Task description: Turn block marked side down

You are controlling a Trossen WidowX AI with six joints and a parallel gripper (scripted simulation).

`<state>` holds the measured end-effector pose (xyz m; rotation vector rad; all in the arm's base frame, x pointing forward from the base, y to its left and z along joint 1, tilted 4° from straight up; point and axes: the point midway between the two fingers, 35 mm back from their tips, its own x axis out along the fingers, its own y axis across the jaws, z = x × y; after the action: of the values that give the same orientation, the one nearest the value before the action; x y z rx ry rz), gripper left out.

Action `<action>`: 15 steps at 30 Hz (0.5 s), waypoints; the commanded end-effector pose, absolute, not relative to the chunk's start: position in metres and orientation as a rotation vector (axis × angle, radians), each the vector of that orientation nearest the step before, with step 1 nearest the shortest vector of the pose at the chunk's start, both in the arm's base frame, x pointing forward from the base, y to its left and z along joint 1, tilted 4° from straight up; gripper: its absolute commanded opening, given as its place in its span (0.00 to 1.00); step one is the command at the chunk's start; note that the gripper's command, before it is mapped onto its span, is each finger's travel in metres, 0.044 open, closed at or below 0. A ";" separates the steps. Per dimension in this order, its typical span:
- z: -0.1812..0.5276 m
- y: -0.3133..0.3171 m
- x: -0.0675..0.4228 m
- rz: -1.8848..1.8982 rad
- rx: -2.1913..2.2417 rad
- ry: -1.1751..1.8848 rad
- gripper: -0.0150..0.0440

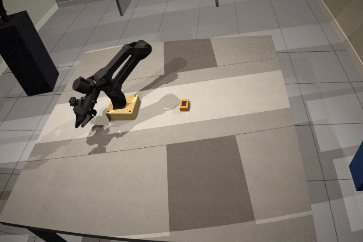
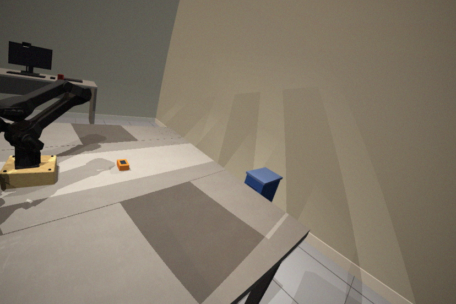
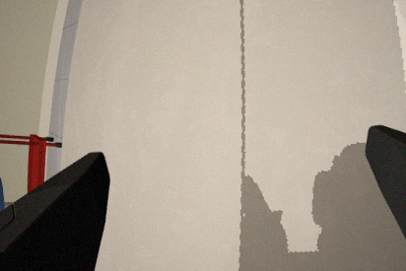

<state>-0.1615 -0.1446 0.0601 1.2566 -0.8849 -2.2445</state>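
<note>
A small orange block (image 1: 184, 104) (image 2: 123, 164) lies flat on the table (image 1: 205, 174) (image 2: 110, 249), to the right of the arm's yellow base (image 1: 123, 110) (image 2: 29, 173). Its dark blue marked side faces up. My gripper (image 1: 80, 123) hangs low over the table to the left of the base, far from the block, pointing down. It is open and empty. In the wrist view its two dark fingers stand wide apart at the frame's sides, the gripper (image 3: 238, 165) over bare table (image 3: 170, 112); the block does not show there.
A dark pedestal (image 1: 24, 54) stands on the floor left of the table. A blue box (image 2: 263, 182) (image 1: 357, 169) stands on the floor past the right edge. A desk with a monitor (image 2: 29, 56) stands at the back wall.
</note>
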 end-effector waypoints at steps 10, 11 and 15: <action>0.077 -0.205 -0.101 -1.959 1.358 -0.337 1.00; 0.079 -0.211 -0.093 -1.922 1.360 -0.274 1.00; 0.086 -0.232 -0.055 -1.767 1.347 -0.027 1.00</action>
<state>-0.0814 -0.2190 0.0829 1.3543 -0.2079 -1.8719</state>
